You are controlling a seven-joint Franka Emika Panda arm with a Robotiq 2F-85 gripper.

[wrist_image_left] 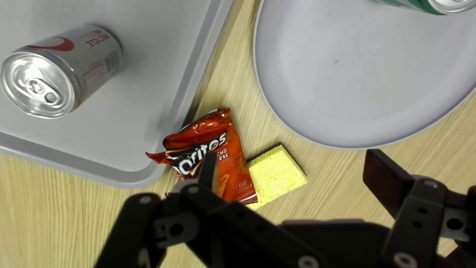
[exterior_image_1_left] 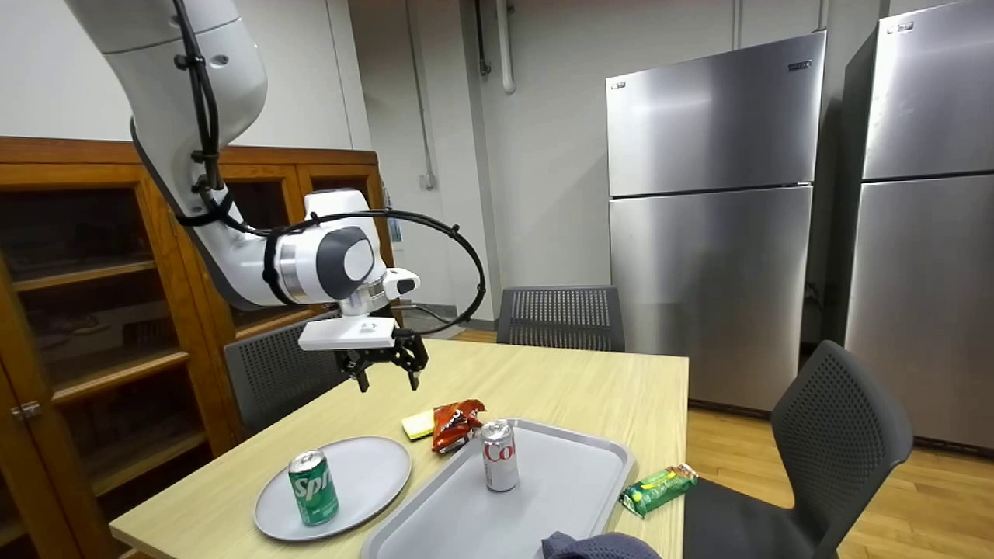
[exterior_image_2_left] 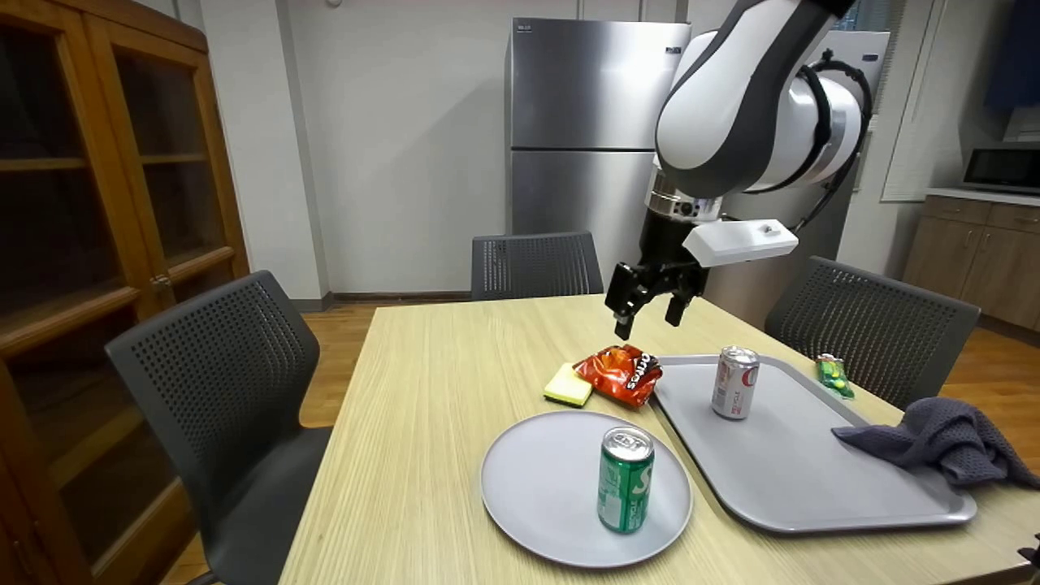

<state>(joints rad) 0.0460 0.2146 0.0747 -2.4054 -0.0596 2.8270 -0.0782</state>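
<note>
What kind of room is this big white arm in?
Probably a shared kitchen or break room: in view are two tall steel fridges, what looks like a microwave, and a table with chairs around it.

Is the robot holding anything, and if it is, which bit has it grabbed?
Nothing is held: the pincer is open and empty, hanging in the air apart from the red Doritos bag and the yellow sponge.

Wrist view downward, exteriors across table (exterior_image_2_left: 422,374)
</note>
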